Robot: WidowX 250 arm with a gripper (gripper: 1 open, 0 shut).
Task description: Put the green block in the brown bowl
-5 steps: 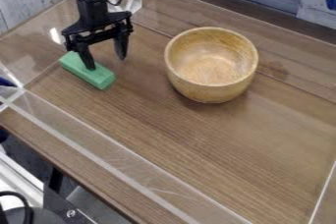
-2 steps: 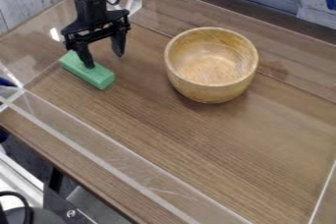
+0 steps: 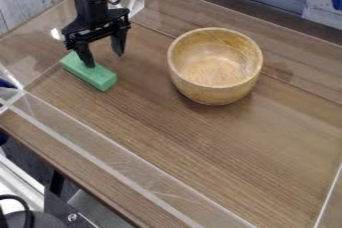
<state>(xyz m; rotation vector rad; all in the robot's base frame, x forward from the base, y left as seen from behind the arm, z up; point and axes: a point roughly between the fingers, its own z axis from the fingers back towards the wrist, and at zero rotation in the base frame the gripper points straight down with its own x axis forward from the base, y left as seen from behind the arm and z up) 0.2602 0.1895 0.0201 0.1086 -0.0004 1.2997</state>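
Lying on the table (image 3: 187, 157), left of the brown bowl (image 3: 215, 66) in view, the green block (image 3: 90, 71) has not moved. Close to it, the black gripper (image 3: 102, 45) has shifted only slightly, its fingers spread and holding nothing. The block therefore probably still needs gripping before any carry to the bowl.

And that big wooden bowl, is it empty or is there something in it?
Empty, as far as the view shows: the bowl has only bare wood inside, and the green block lies outside it.
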